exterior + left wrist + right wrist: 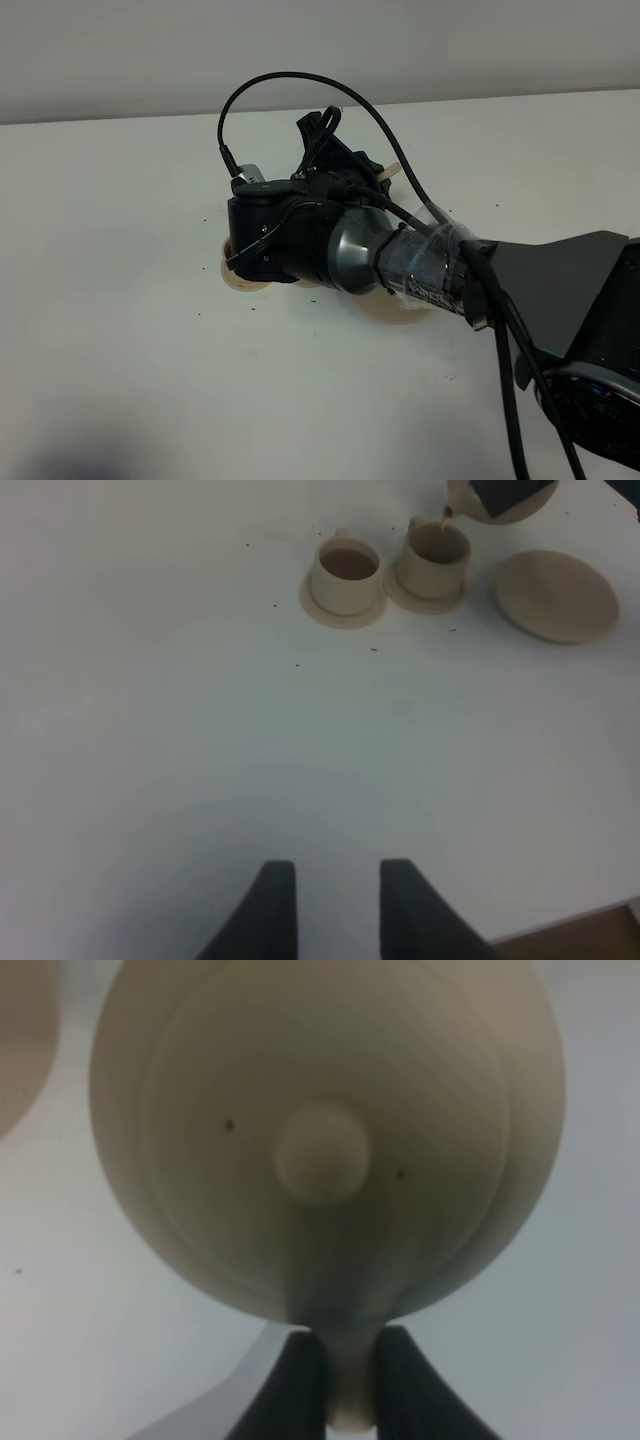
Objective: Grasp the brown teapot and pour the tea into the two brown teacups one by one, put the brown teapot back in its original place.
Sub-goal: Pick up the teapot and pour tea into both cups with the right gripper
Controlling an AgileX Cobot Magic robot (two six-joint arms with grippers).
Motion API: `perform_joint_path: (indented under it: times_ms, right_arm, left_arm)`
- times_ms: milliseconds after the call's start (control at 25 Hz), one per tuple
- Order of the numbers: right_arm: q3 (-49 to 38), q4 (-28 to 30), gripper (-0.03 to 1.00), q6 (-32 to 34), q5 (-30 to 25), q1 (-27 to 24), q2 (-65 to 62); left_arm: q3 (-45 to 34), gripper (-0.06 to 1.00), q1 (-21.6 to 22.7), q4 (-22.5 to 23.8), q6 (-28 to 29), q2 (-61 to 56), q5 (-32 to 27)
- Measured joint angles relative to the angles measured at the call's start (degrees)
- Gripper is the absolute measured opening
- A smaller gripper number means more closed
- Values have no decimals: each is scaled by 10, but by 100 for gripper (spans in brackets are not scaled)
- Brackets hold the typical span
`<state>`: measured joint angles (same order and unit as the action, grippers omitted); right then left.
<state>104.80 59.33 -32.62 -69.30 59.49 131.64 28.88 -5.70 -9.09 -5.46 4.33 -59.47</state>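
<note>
In the left wrist view the brown teapot [500, 498] is tilted with its spout over the nearer rim of one brown teacup [436, 550]. The other teacup [347, 572] stands beside it on its small saucer and looks dark with tea inside. The wide empty saucer [556, 595] lies next to them. My right gripper [345, 1385] is shut on the teapot's handle; the lid and knob [322, 1152] fill that view. In the exterior view the right arm [330, 240] hides the cups. My left gripper [338, 905] is open and empty, well back from the cups.
The white table [120, 200] carries small dark specks. In the exterior view one small saucer's edge [240, 283] and the wide saucer's edge [385, 305] show under the right arm. The table's edge [600, 925] runs close to the left gripper.
</note>
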Motion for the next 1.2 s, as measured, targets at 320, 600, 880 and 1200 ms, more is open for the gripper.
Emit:
perform_joint_path:
  times_ms: [320,600,880,1200]
  right_arm:
    - [0,-1,11,0,0,0,0]
    - [0,-1,11,0,0,0,0]
    - [0,-1,11,-1,0,0,0]
    - [0,3,11,-5,0,0,0]
  left_arm:
    - [0,23,0,0,0,0,0]
    - [0,23,0,0,0,0,0]
    - [0,23,0,0,0,0,0]
    - [0,23,0,0,-1,0,0]
